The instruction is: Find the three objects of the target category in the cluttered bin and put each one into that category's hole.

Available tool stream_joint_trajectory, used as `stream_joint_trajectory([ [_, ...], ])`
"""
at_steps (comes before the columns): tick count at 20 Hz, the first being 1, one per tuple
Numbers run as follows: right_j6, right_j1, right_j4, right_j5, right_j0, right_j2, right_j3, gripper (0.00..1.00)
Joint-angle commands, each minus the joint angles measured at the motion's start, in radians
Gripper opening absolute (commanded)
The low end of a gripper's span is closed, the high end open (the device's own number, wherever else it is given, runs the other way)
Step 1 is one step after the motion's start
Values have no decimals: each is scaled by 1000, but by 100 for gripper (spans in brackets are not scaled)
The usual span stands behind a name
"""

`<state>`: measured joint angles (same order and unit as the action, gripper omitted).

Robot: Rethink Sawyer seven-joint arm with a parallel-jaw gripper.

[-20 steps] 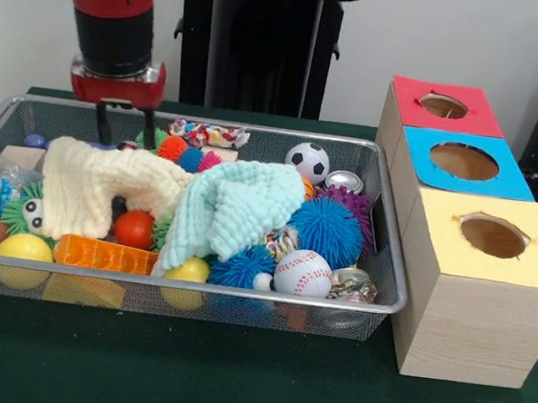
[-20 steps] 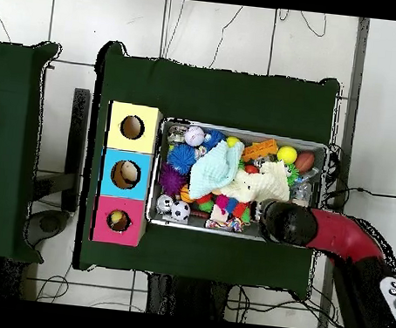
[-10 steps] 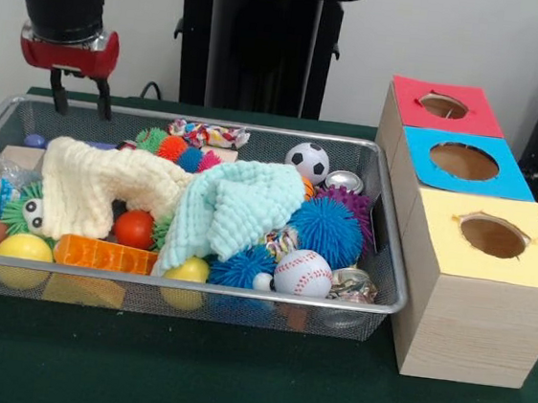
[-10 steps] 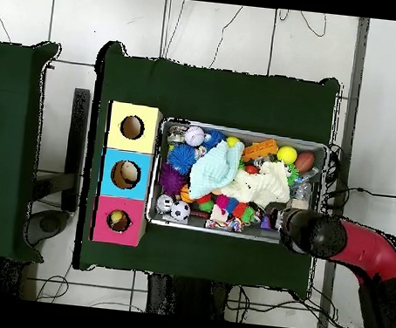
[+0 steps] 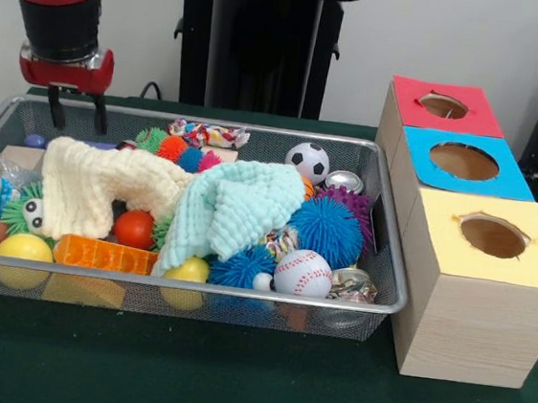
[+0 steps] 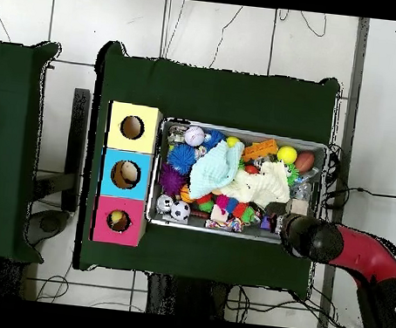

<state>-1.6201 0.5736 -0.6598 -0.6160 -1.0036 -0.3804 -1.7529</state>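
Bin [image 5: 374, 299] sits just below the end effector [image 5: 76, 110] — fingers apart, holding nothing, over the far corner. Search step; next: descend toward purple object behind cream cloth [image 5: 98, 184].

Robotics laboratory, set up for a sorting trial. Table [image 5: 230, 390] draped in dark green cloth, on a pale tiled floor [image 6: 224, 33] with loose cables [image 6: 295, 23] trailing across it. Claw [image 5: 77, 109] on a red and black arm [image 5: 63, 7], hanging at a mesh bin [image 5: 380, 242] of mixed toys. Well off to the claw's side past the bin, a row of three wooden boxes [image 5: 460, 308], topped red, blue and yellow, each with one round hole. Behind, a plain white wall [image 5: 441, 27] and a black stand [image 5: 262, 42].
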Motion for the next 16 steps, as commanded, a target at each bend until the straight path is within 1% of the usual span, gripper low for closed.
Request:
stream_joint_trajectory([
  [1,183,-150,-146,154,-48,-76,92,100],
  [3,201,-170,-172,184,-70,-96,90,100],
  [5,226,-201,-186,194,-89,-122,99,100],
  [7,273,-239,-202,212,-124,-175,96,100],
  [9,277,-257,-208,219,-130,-201,96,100],
  [13,225,-229,-204,202,-89,-222,80,100],
  [16,157,-190,-185,179,-27,-215,70,100],
])
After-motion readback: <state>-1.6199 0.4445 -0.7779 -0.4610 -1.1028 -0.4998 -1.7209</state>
